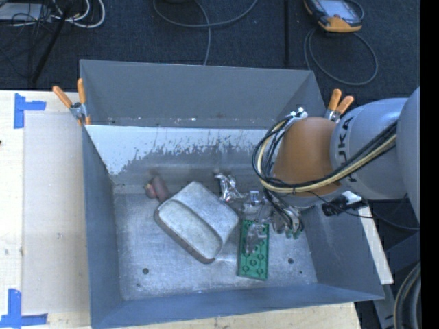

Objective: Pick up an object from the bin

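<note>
End effector (255, 225) over green studded plate (251, 258), ctr-right.

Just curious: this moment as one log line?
gripper over green studded plate | grey pad beside plate | all in bin

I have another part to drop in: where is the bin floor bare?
Bare floor lies left and in front of the grey rounded oblong pad, to the bin's left wall, and a patch right of the green studded plate. Crowded: mid-bin, where pad, plate, shiny metal piece and gripper bunch.
</note>
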